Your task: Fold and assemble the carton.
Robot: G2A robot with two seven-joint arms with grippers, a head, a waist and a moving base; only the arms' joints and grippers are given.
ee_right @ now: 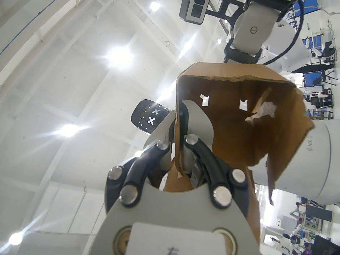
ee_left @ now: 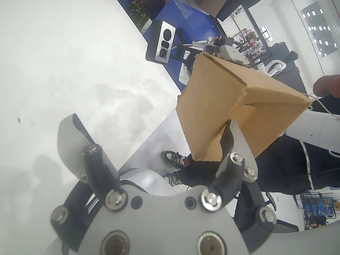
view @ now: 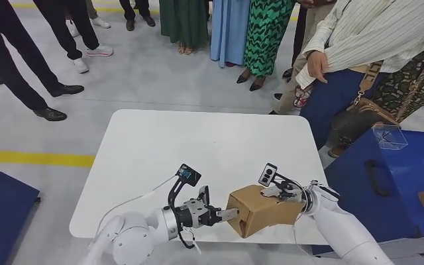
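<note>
The carton [view: 262,209] hangs low and right of centre in the top view, over the counter's [view: 199,146] lower edge, with the right tool [ee_right: 178,118] pinching a wall and the left tool [view: 224,215] spread (one finger behind a flap), so I would push that flap inward slowly, against the firm pinch.

You have a white table [view: 199,142] standing on a grey floor [view: 132,73]. A yellow line [view: 46,159] on the floor runs up to its left side. Just right of the table is a blue crate [view: 371,192], with a clear plastic box [view: 389,136] on its far edge.
</note>
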